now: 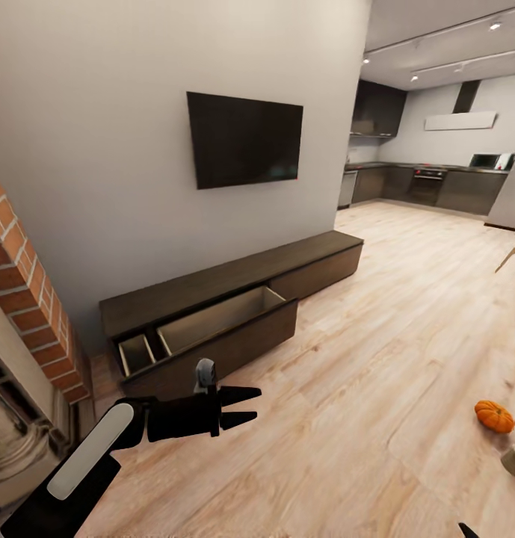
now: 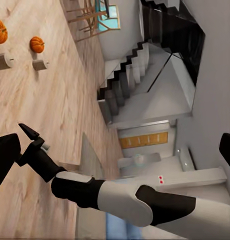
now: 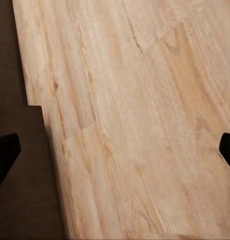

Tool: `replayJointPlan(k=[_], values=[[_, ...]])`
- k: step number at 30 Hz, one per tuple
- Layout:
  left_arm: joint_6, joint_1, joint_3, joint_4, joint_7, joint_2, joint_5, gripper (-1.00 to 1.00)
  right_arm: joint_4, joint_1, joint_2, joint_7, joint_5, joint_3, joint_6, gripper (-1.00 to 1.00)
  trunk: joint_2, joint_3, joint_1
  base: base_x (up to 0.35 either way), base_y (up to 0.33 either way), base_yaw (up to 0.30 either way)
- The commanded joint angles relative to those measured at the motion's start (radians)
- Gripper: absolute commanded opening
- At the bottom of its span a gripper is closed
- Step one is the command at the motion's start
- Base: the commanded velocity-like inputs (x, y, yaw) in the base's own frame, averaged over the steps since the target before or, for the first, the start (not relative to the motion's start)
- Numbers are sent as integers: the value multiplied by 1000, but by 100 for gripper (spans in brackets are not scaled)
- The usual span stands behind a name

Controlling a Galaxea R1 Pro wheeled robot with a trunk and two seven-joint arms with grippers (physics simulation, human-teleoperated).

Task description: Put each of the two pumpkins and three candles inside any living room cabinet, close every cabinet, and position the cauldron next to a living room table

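Ribbed orange pumpkin on pale plank floor; dark cabinet drawer open

Black TV mounted on grey wall. Red brick column at left edge. Pale wood plank floor runs back to kitchen: dark base units, oven, range hood, ceiling spotlights. White staircase with dark treads; wooden chairs beyond.
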Motion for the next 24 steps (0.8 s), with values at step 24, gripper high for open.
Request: replayJointPlan(k=[24], values=[[0,-1,-1,12,-15,-2,-67,100,4,-2,0,7,0,-4,-23,100,-1,-14,0,91,24,-232]])
